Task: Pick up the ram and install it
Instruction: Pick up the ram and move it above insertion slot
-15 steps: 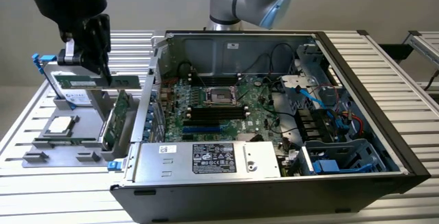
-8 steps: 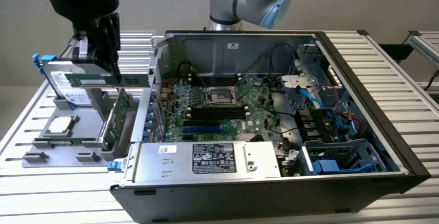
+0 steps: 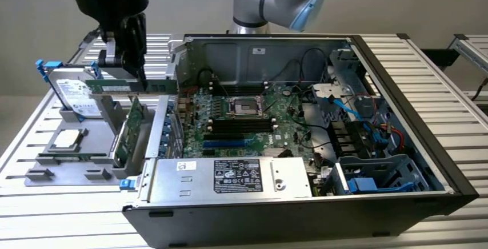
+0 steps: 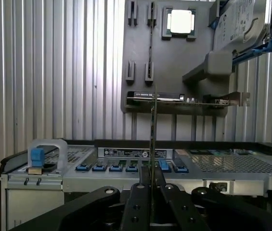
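Step in hand, as judged: the pick-up is done and the carry toward the computer case (image 3: 412,146) is under way; installation has not begun. The gripper (image 3: 142,76) stands at the exterior view's left, above the grey parts fixture (image 3: 46,172) and just beside the case's near wall. Its jaws are drawn narrow and clamped on the ram (image 3: 114,85), gripping the upper edge with the stick hanging level below. In the wrist view the ram (image 4: 152,130) appears edge-on as a thin line running out from between the fingers (image 4: 138,202), which suggests a straight, untwisted hold. The ram is clear of the fixture and touches nothing else. On the fixture remain the CPU chip (image 3: 67,137), the hard drive (image 3: 72,92) and the expansion card (image 3: 136,120) standing on edge close below the ram. The black memory slots (image 3: 242,125) lie on the motherboard (image 3: 290,117) just below the CPU socket (image 3: 246,106), well apart from the ram's present position. Judgement: seating calls for the stick to be brought over one slot, parallel to it and square, with clearance kept from the case wall and the expansion card. Whether the slot latches stand open cannot be told.
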Motion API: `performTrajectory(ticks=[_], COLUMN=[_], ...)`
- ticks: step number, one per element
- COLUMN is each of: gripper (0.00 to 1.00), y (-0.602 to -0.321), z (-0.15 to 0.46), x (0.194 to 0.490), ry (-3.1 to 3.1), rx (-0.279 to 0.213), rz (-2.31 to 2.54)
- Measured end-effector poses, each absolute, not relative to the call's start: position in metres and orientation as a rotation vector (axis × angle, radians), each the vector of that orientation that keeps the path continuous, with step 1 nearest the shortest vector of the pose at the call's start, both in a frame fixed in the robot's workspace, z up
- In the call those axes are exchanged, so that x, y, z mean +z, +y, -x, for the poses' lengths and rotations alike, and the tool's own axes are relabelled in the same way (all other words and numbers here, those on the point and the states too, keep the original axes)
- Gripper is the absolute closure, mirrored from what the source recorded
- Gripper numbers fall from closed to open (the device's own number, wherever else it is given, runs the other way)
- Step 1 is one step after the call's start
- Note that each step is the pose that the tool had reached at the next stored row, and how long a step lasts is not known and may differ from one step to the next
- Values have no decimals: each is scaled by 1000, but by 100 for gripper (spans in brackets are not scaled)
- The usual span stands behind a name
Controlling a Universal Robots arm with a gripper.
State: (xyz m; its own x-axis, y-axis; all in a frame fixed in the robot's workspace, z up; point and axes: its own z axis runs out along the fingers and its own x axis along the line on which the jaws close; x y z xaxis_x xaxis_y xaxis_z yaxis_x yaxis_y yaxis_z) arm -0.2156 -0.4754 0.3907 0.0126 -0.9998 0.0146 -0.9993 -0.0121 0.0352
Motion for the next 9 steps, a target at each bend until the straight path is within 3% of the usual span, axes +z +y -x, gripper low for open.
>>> performTrajectory(ticks=[9], gripper=[85], y=[-470], z=[194], x=[391], ry=[-2181], rx=[-22], rz=[-2212])
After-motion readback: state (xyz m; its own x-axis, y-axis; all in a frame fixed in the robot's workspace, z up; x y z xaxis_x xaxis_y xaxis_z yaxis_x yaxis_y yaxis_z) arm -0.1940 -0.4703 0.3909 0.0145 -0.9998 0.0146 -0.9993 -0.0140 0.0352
